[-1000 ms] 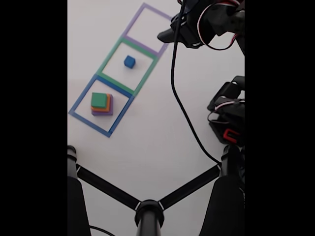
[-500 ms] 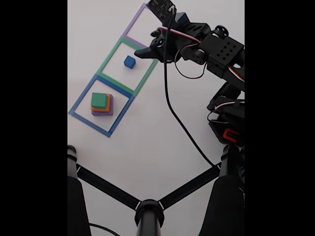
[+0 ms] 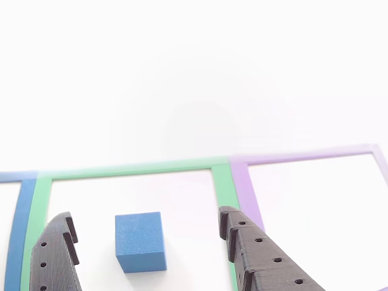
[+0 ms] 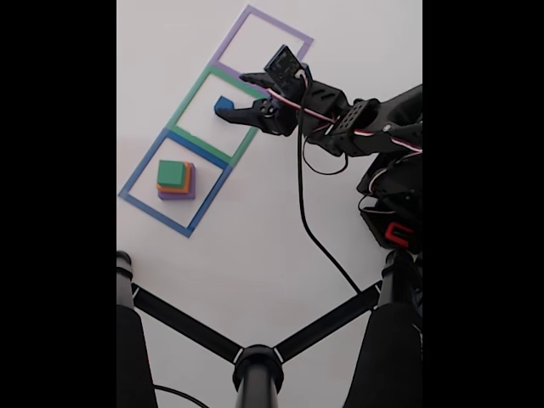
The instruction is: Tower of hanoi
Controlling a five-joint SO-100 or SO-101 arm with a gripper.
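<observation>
The small blue block (image 3: 140, 241) (image 4: 223, 104) sits alone inside the flat green square outline (image 4: 189, 95). My gripper (image 4: 230, 95) (image 3: 145, 216) is open and low over it. In the other view one black finger (image 3: 57, 254) stands left of the block and the other finger (image 3: 257, 257) stands right of it, neither touching it. The rest of the tower of hanoi is a stack (image 4: 176, 179) inside the blue outline (image 4: 136, 183), with green on top, orange under it and purple at the bottom.
A purple square outline (image 4: 285, 27) (image 3: 315, 157) lies beyond the green one, with nothing in it. The arm's base (image 4: 395, 208) is at the right, with a black cable (image 4: 308, 223) trailing across the white table. Black tripod legs (image 4: 255, 365) cross the bottom.
The arm has swung down and left from over the purple outline. The open gripper now straddles the blue block in the green outline. No block has moved.
</observation>
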